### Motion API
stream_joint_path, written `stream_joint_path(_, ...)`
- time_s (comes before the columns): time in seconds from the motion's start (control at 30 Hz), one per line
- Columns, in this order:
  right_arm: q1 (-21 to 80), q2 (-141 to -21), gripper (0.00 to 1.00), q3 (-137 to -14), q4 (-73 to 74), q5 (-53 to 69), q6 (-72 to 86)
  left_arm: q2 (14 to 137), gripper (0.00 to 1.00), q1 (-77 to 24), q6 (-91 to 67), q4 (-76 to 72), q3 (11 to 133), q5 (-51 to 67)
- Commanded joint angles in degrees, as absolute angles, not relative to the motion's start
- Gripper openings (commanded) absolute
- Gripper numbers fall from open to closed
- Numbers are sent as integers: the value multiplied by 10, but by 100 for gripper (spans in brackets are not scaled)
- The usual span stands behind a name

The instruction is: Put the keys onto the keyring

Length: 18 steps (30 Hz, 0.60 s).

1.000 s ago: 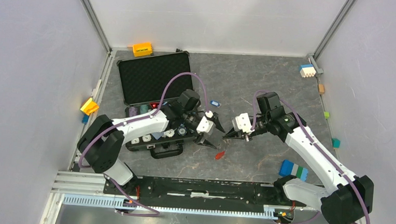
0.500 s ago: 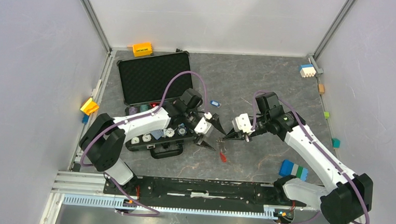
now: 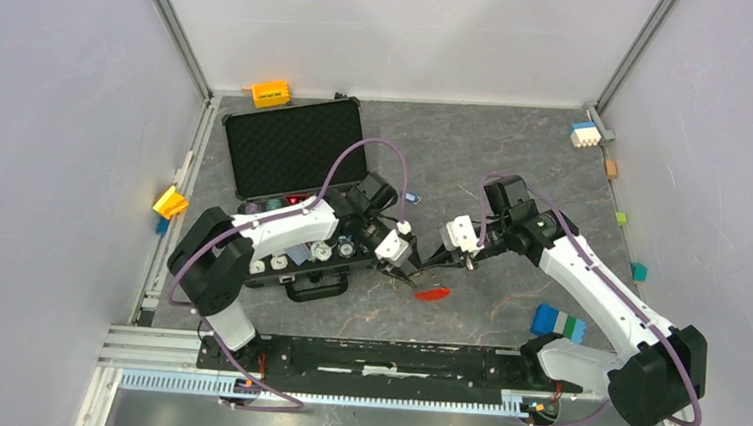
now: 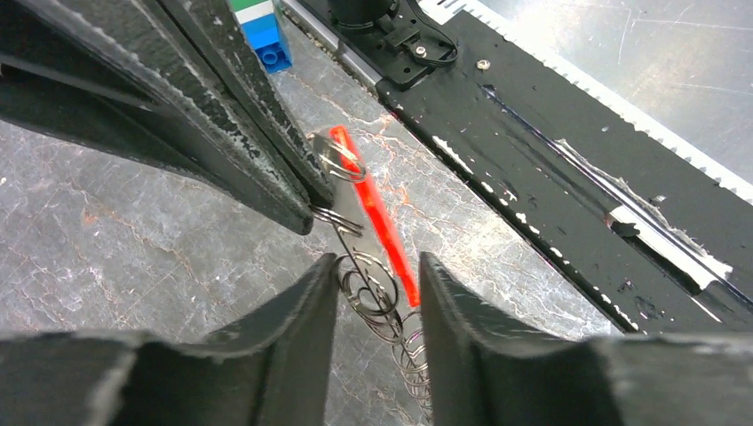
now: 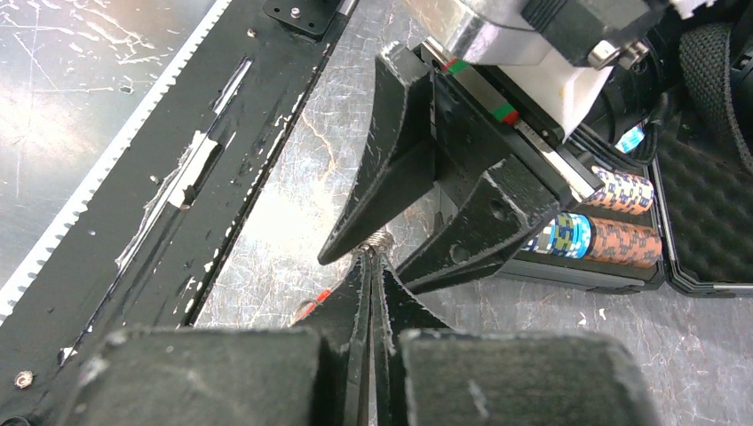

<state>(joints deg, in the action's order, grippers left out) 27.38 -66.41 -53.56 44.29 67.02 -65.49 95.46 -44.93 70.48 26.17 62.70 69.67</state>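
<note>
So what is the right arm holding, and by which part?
The right gripper pinches the keyring by a silvery ring near its red strip.

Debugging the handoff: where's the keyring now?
Top view, centre, between the grippers: the right gripper is shut on one end of the keyring, its coils between the left gripper's fingers.

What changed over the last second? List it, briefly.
The left gripper swung in toward the right gripper and its jaws narrowed to straddle the keyring, not clearly gripping. The red strip shifted rightward and turned. The right gripper stayed shut on the keyring; the blue key did not move.
</note>
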Motion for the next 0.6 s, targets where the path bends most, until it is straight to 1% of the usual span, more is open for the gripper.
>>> stream_joint_path(0.0, 278, -661, 0, -559, 469, 694, -703, 961, 38, -454, 722, 278, 654, 719)
stream_joint_path(0.1, 278, -661, 0, -559, 470, 687, -706, 959, 22, -454, 708, 279, 656, 719)
stream_joint_path(0.2, 278, -659, 0, -561, 461, 677, -694, 953, 3, -455, 685, 279, 655, 716)
stream_joint_path(0.27, 278, -655, 1, -559, 437, 662, -662, 945, 2, -455, 667, 279, 650, 710)
stream_joint_path(0.33, 277, -649, 7, -553, 404, 645, -624, 932, 2, -455, 655, 279, 640, 703)
stream_joint_path(0.4, 276, -641, 16, -549, 376, 630, -595, 920, 2, -455, 639, 276, 629, 692)
stream_joint_path(0.43, 274, -637, 21, -547, 356, 620, -570, 911, 2, -455, 600, 248, 618, 679)
stream_joint_path(0.5, 270, -624, 33, -547, 326, 593, -533, 885, 2, -454, 459, 144, 579, 625)
stream_joint_path(0.53, 267, -613, 43, -545, 316, 575, -518, 867, 2, -454, 406, 78, 554, 588)
stream_joint_path(0.57, 265, -605, 48, -544, 304, 561, -508, 850, 2, -454, 366, 35, 536, 562)
